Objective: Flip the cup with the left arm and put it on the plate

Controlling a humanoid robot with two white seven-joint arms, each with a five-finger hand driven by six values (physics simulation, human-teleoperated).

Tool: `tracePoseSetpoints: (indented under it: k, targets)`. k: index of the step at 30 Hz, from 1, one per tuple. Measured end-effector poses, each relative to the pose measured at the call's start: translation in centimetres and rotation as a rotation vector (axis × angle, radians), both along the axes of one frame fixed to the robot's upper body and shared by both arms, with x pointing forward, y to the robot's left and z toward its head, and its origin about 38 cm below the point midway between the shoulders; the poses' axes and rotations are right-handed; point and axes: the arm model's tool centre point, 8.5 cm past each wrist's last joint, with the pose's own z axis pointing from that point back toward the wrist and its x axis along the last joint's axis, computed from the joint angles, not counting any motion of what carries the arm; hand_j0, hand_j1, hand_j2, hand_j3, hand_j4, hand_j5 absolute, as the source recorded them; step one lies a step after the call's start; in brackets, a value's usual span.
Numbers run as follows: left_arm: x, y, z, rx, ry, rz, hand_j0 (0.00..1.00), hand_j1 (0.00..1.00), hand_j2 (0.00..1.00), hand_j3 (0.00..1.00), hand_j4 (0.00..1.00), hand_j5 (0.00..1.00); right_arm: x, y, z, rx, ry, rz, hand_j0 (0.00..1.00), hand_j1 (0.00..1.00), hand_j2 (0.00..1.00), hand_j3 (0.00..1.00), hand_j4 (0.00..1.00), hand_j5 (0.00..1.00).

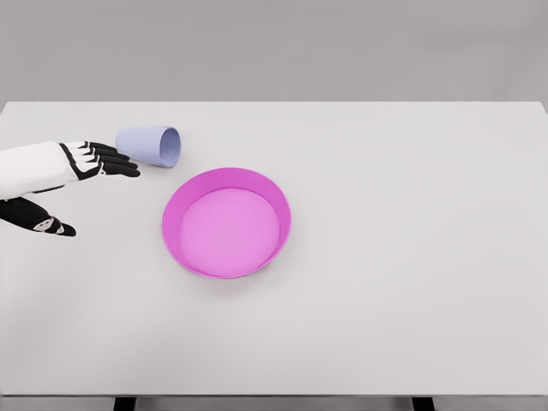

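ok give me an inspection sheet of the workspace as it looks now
surface: white table, flat
job's things: lilac cup on its side, mouth facing right, behind and left of the pink plate, apart from it; plate holds nothing
clutter: nothing seen
grippers: left hand open, fingers stretched toward the cup, close beside it, not gripping; right hand not in view
cables: nothing seen
surroundings: plain grey wall behind; dark table legs at bottom edge
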Motion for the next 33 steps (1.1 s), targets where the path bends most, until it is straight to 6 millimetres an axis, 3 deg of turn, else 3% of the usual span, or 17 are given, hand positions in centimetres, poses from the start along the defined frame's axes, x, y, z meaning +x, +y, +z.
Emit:
tracePoseSetpoints:
  k: [5,11,12,18,22,24,26,27,28,29,33]
  targets:
    - [0.0,0.1,0.3,0.000,-0.010,0.003,1.00,1.00,1.00,1.00,1.00,1.00,0.0,0.0,0.0,0.001,0.000,-0.001,1.00,1.00,1.00,1.00,1.00,1.00]
    - [0.5,0.5,3.4,-0.056,-0.096,0.027,1.00,1.00,1.00,1.00,1.00,1.00,0.0,0.0,0.0,0.001,0.000,0.001,1.00,1.00,1.00,1.00,1.00,1.00]
    - [1.0,0.6,4.8,-0.061,-0.126,0.052,1.00,1.00,1.00,1.00,1.00,1.00,0.0,0.0,0.0,0.001,0.000,0.001,1.00,1.00,1.00,1.00,1.00,1.00]
    - [1.2,2.3,8.2,0.103,-0.172,0.185,0.98,0.98,0.98,0.98,0.98,0.98,0.0,0.0,0.0,0.001,0.000,0.001,1.00,1.00,1.00,1.00,1.00,1.00]
    - [2.0,4.1,8.5,0.064,-0.029,0.403,0.98,0.98,0.98,0.98,0.98,0.98,0.0,0.0,0.0,0.001,0.000,0.001,1.00,1.00,1.00,1.00,1.00,1.00]
    - [2.7,3.7,7.7,-0.005,0.032,0.455,0.98,0.98,0.98,0.98,0.98,0.98,0.0,0.0,0.0,0.001,0.000,0.001,1.00,1.00,1.00,1.00,1.00,1.00]
    - [4.1,2.7,8.0,-0.063,0.037,0.500,0.98,0.98,0.98,0.98,0.98,0.98,0.0,0.0,0.0,0.001,0.000,0.001,1.00,1.00,1.00,1.00,1.00,1.00]
    - [5.1,1.7,9.0,-0.080,0.007,0.515,0.98,0.98,0.98,0.98,0.98,0.98,0.0,0.0,0.0,0.001,0.000,0.001,1.00,1.00,1.00,1.00,1.00,1.00]
    - [6.0,0.8,8.1,-0.074,0.018,0.536,0.98,0.98,0.98,0.98,0.98,0.98,0.0,0.0,0.0,0.001,0.000,0.001,1.00,1.00,1.00,1.00,1.00,1.00]
    - [6.9,-0.4,8.5,-0.074,0.002,0.550,0.99,0.99,0.99,0.99,0.99,0.99,0.0,0.0,0.0,0.001,0.000,0.001,1.00,1.00,1.00,1.00,1.00,1.00]
    - [8.5,-2.9,4.7,-0.041,0.081,0.592,1.00,1.00,1.00,1.00,1.00,1.00,0.0,0.0,0.0,0.001,0.000,0.001,1.00,1.00,1.00,1.00,1.00,1.00]
